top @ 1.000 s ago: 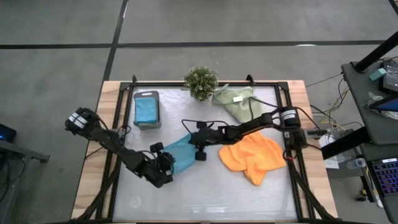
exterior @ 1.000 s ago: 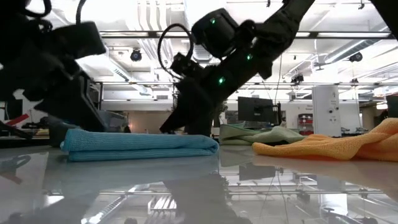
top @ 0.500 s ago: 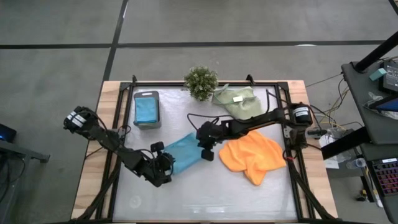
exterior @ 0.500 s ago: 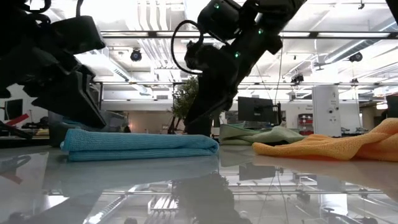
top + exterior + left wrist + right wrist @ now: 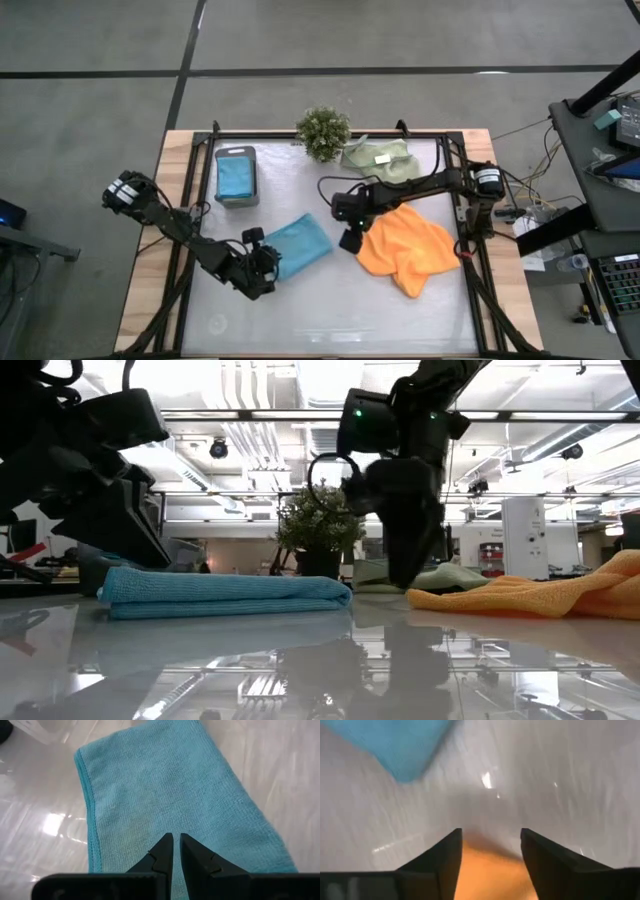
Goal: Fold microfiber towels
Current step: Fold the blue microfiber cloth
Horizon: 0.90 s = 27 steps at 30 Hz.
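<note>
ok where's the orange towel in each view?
High: orange towel, right of centre, beside the right gripper.
Low: far right, flat on the table.
Left wrist: not in it.
Right wrist: orange patch between the open fingers.
Shared landmark: folded teal towel.

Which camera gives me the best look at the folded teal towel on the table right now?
The left wrist view: the folded teal towel fills it, edges and weave clear. High view shows it small and partly hidden by the left gripper. Low view shows only its edge-on side. Right wrist view catches a blurred corner.
</note>
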Motion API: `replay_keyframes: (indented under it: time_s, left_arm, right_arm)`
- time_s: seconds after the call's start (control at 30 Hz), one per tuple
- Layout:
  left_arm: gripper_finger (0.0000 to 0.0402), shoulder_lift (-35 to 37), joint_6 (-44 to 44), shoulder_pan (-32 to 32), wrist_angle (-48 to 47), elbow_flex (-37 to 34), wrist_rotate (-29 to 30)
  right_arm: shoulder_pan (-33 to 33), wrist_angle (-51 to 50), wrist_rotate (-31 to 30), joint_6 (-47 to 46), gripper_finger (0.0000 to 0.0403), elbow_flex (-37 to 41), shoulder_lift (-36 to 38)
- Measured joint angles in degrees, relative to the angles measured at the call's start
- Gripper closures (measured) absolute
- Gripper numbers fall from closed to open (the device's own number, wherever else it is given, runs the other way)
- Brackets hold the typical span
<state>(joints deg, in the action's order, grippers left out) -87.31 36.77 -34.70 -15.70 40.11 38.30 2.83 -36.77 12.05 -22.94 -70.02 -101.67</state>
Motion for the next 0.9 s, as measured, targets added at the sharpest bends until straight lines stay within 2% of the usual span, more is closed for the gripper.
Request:
replay_keyframes:
  time_s: [0.17, 0.4, 0.9]
  left_arm:
    - [0.0382, -0.44, 0.31, 0.22, 0.32, -0.63, 0.17]
    - [0.0382, -2.38, 0.28, 0.22, 5.09, -2.29, 1.60]
    - [0.0382, -2.91, 0.31, 0.24, 5.16, -2.87, 1.46]
  right_arm:
    - [0.07, -0.70, 0.00, -0.24, 0.0183, 0.11, 0.00]
    - [0.59, 3.08, -0.06, -3.30, 0.0167, 0.40, 0.00]
    - [0.59, 25.70, 0.06, -7.37, 0.0165, 2.82, -2.02]
